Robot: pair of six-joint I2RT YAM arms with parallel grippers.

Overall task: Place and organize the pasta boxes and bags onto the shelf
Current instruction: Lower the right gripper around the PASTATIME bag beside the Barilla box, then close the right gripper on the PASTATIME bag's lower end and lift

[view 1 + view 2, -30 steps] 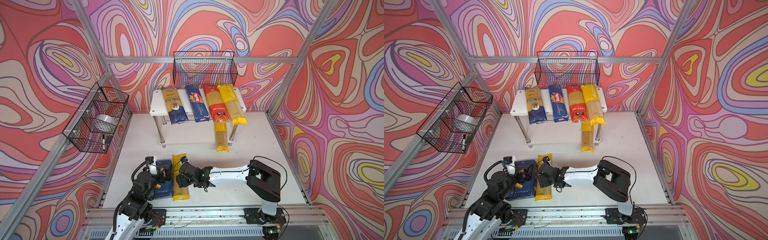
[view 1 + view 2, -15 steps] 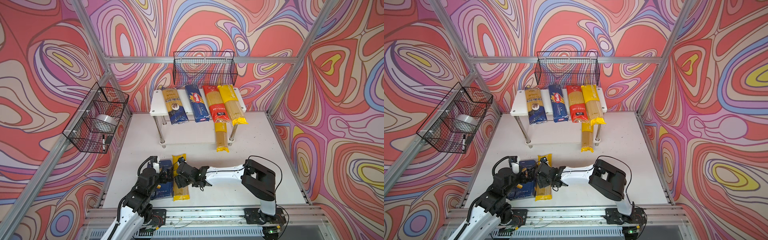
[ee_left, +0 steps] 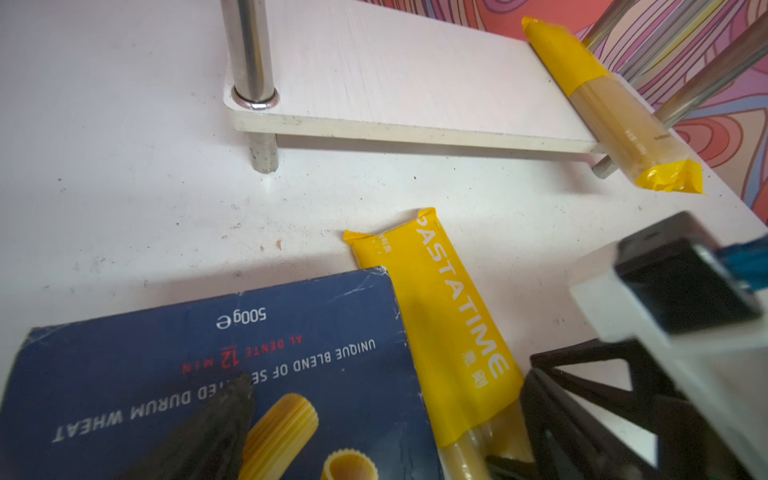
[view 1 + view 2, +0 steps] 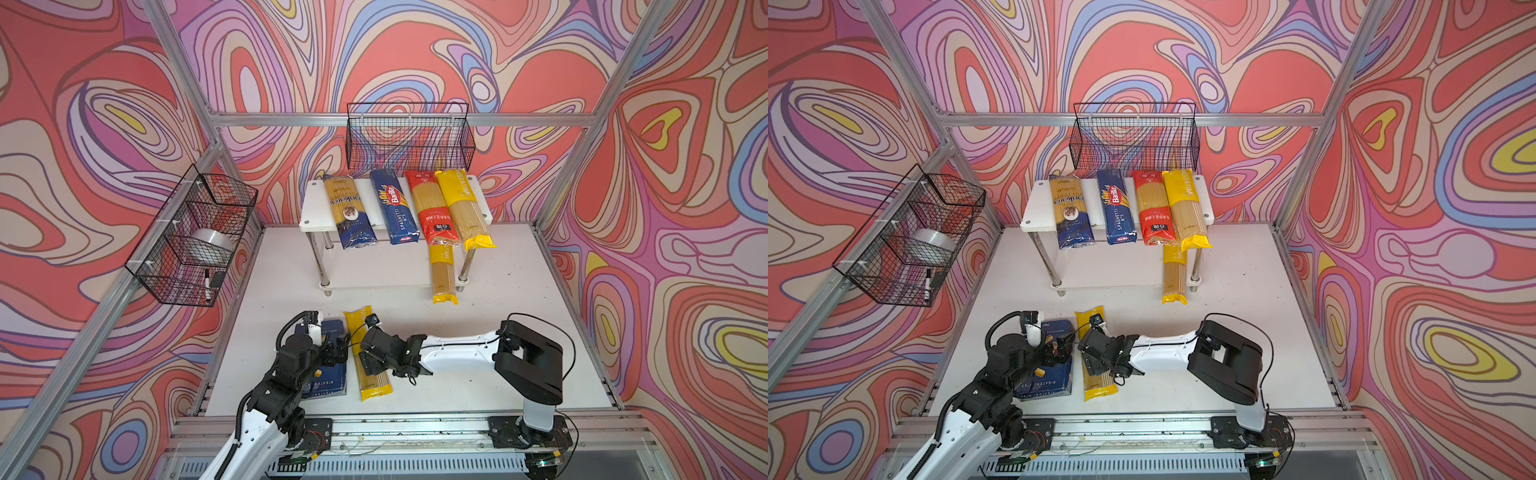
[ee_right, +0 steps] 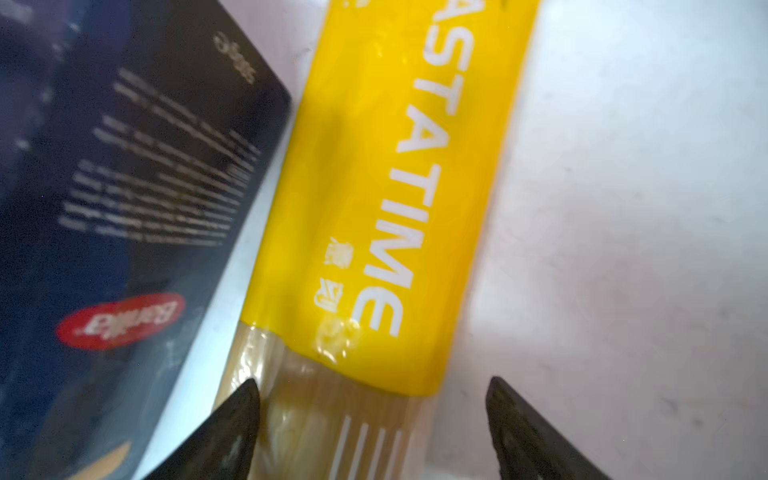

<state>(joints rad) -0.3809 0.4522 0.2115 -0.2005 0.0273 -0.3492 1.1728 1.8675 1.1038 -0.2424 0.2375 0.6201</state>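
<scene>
R gripper (image 5: 374, 399): jaws spread, straddling yellow PASTATIME bag (image 5: 395, 187), which lies flat on table (image 4: 478, 332). L gripper (image 4: 336, 353): over rigatoni box (image 3: 249, 353) alongside bag, 1 finger (image 3: 199, 432) on carton; jaws spread wide. Spaghetti n.5 box (image 4: 397, 212): on shelf (image 4: 316, 210), top tier.

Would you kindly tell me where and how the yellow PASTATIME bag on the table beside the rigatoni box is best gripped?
Probably across its narrow width near mid-length, from above: the bag lies flat and long, and the right gripper, jaws open, straddles it there.
</scene>
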